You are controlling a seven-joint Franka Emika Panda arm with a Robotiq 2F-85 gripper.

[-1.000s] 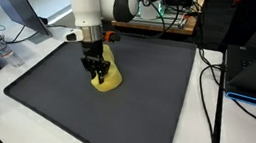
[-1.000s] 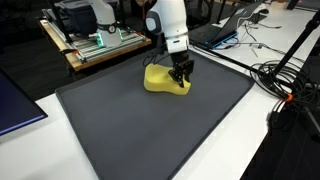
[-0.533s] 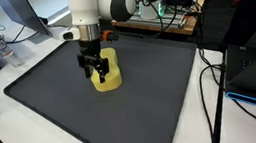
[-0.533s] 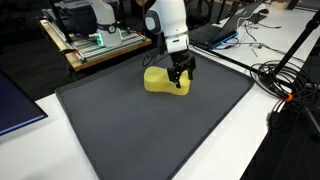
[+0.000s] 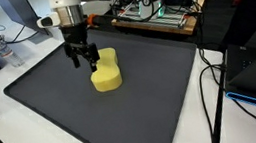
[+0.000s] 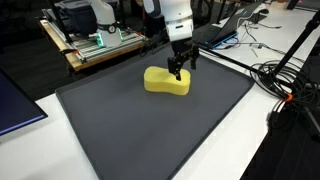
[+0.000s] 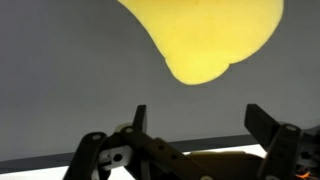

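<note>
Beside the spread fingers (image 7: pixel 262 124) lies a yellow sponge (image 7: pixel 205 35).

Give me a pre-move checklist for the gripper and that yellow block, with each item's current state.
1. Gripper open: ok.
2. Nothing between the fingers: ok, the wrist view shows only mat there.
3. Fingers apart from the yellow block: ok.
4. Yellow block lying flat on the mat: ok.
5. Mat around the block free of other things: ok.
6. Fingers' height above the mat: well clear of it.
</note>
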